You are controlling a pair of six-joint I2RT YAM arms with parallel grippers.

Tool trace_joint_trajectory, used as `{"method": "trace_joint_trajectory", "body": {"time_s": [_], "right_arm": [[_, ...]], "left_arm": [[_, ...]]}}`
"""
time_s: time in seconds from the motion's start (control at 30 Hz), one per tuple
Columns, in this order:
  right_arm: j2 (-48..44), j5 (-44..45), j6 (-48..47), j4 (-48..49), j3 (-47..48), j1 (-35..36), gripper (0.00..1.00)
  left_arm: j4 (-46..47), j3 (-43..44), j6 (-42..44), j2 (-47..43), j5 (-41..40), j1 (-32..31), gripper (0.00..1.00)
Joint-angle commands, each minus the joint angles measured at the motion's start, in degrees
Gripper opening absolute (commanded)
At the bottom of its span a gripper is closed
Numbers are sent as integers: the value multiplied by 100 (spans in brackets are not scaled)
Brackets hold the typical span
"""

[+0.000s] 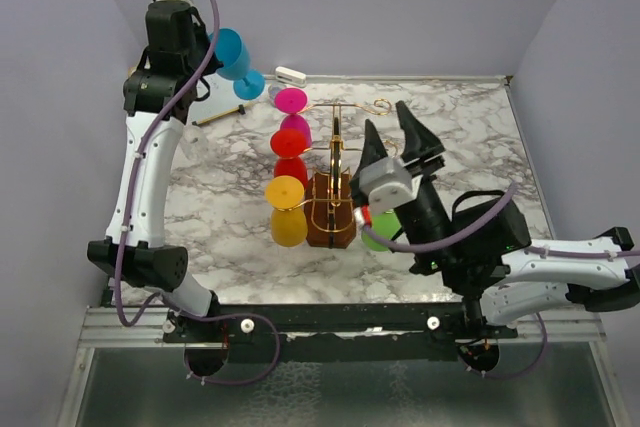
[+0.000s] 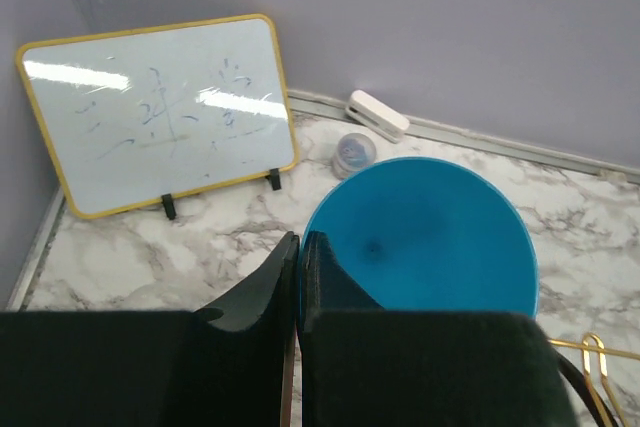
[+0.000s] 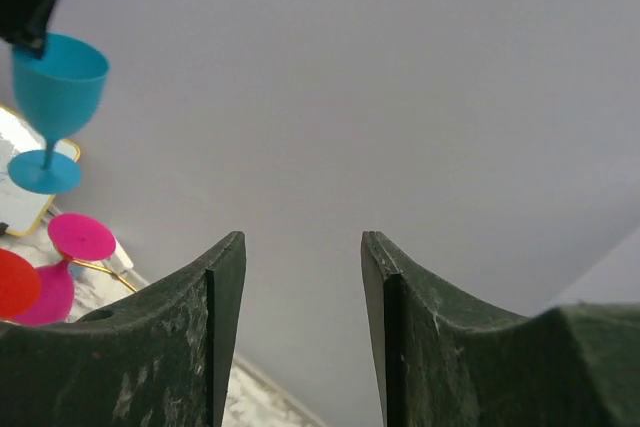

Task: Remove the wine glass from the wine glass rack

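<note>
The left hand (image 2: 300,259) is pinched almost shut on the rim of the blue wine glass (image 2: 430,237). It holds the glass tilted in the air over the far left corner of the worktop (image 1: 230,237), well apart from the rack (image 1: 335,162). From above, the hand itself is hidden under its wrist and cable, and its own camera cuts off the stem and foot. The right hand (image 3: 300,242) stands open just beside the rack, fingers pointing up at the bare wall with nothing between them. A pink glass (image 1: 291,100), a red glass (image 1: 290,167) and a yellow glass (image 1: 288,227) sit on the rack's left side. A green glass (image 1: 378,234) on its right is mostly covered by the right arm. A whiteboard (image 2: 160,112) stands by the far wall, its scribbles unreadable.
</note>
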Motion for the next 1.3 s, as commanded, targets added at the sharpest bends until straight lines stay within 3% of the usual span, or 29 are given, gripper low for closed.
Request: {"method": "trace_joint_trajectory", "body": {"time_s": [0.0,0.17,0.3,0.43,0.7,1.03,1.27], "right_arm": [[-89,973,1313,-280,159,-252,50],[-356,1561,2911,-1549,323,-410,49],[-672,1630,4119,-2767,187,-410,49],[-802,1801,4338,-2968,-147,-410,49],[-862,1713,4942,-3544,-337,-410,49],[-951,1815,5383,-3847,-431,-406,49],[-1227,1796,5822,-4318,-434,-410,48]], "left_arm": [[12,59,69,357,155,597,0],[183,-164,-129,787,770,996,0],[103,148,-147,1395,711,1113,0],[-38,383,-304,1739,819,1433,0],[214,-171,-208,1862,1154,1499,0],[198,-89,254,2383,135,862,0],[283,-228,357,2497,-319,791,0]]}}
